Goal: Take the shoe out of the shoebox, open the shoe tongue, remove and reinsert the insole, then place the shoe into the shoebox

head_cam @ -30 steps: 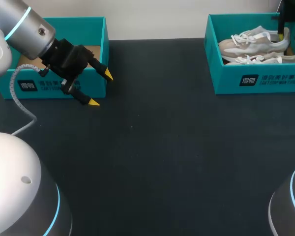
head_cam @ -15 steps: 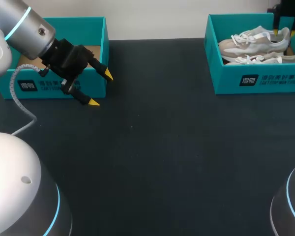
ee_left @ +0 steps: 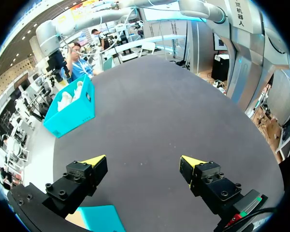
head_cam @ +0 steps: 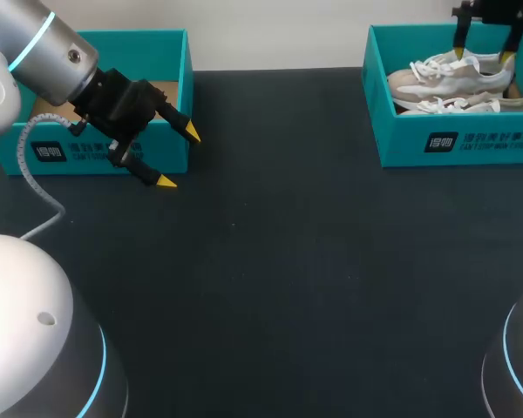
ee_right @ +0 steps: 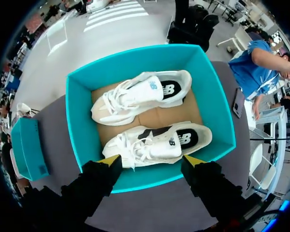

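Note:
A teal shoebox (head_cam: 458, 139) stands at the table's far right with two white shoes sitting upright in it. One shoe (head_cam: 449, 74) lies toward the back, the other (head_cam: 466, 104) toward the front. My right gripper (head_cam: 481, 54) hangs open above the box's back part, touching neither shoe. In the right wrist view its open fingers (ee_right: 151, 159) frame the nearer shoe (ee_right: 159, 140), and the other shoe (ee_right: 140, 94) lies beyond it inside the box (ee_right: 210, 92). My left gripper (head_cam: 179, 157) stands open and empty at the far left.
A second teal box (head_cam: 122, 37) sits at the far left, just behind the left gripper, and its corner (ee_left: 99, 217) shows under that gripper (ee_left: 142, 162). The dark table (head_cam: 279, 261) stretches between the two boxes. The shoebox (ee_left: 70, 113) lies far across the table from the left gripper.
My right gripper has moved left over the shoebox and its fingers have spread wider apart. The left arm has not moved.

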### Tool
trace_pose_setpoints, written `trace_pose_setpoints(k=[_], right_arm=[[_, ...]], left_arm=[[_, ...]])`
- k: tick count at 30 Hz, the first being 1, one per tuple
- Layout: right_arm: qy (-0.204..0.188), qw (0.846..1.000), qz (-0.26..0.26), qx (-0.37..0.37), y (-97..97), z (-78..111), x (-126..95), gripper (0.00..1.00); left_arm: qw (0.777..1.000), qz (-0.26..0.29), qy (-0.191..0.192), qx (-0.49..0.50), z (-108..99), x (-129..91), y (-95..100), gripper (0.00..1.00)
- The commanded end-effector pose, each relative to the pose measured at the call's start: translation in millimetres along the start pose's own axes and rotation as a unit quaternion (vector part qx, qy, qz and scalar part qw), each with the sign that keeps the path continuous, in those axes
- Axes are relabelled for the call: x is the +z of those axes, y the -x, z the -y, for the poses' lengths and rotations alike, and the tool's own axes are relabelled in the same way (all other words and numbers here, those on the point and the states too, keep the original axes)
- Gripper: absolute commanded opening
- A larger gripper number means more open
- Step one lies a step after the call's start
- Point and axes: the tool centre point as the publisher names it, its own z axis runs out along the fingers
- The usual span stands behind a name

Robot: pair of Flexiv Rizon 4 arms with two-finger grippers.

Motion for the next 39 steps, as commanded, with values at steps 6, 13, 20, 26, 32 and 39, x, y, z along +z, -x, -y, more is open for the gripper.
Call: trace_pose_setpoints(k=[6,13,20,26,32,39], right_arm=[[0.064,0.998,0.007,0.023,-14.6,49.9,-15.2,1.0],[0.064,0.998,0.007,0.023,-14.6,49.9,-15.2,1.0],[0.064,0.998,0.007,0.023,-14.6,49.9,-15.2,1.0],[0.063,0.998,0.0,0.02,-14.2,52.0,-15.0,1.0],[0.04,0.999,0.001,0.004,-22.5,85.3,-11.1,1.0],[0.023,1.0,-0.019,0.0,-30.4,132.0,-15.5,1.0]], left_arm=[[1.0,-0.001,0.001,0.0,0.1,-0.2,-0.1,1.0],[1.0,-0.001,0.001,0.0,0.1,-0.2,-0.1,1.0],[0.993,0.061,0.036,-0.097,1.7,-11.0,4.7,1.0],[0.92,0.176,0.126,-0.325,-5.3,-41.4,17.5,1.0],[0.82,0.278,0.193,-0.461,-34.5,-54.9,29.4,1.0],[0.776,0.313,0.203,-0.508,-46.6,-63.3,34.3,1.0]])
